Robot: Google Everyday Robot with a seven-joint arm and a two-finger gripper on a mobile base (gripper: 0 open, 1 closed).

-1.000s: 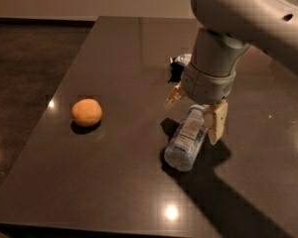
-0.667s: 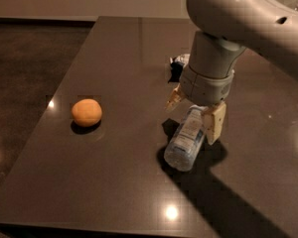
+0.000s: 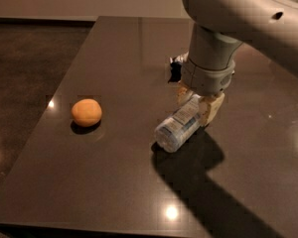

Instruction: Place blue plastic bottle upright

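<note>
The blue plastic bottle [image 3: 178, 127] is clear with a pale blue-and-white label. It lies tilted near the table's middle, with its base towards the front left and its cap end hidden between the fingers. My gripper [image 3: 197, 103] comes down from the large grey arm [image 3: 223, 19] and is shut on the bottle's upper end, one tan finger [image 3: 211, 111] on each side. The bottle's base sits at or just above the dark tabletop [image 3: 114, 182].
An orange [image 3: 87, 112] sits on the table to the left, well apart from the bottle. A crumpled dark blue-and-white wrapper [image 3: 177, 66] lies just behind the gripper. The table's left edge drops to a dark floor [image 3: 25, 73].
The gripper and the bottle have shifted slightly back, and the bottle's cap end is raised a little more. The orange and the wrapper have not moved.
</note>
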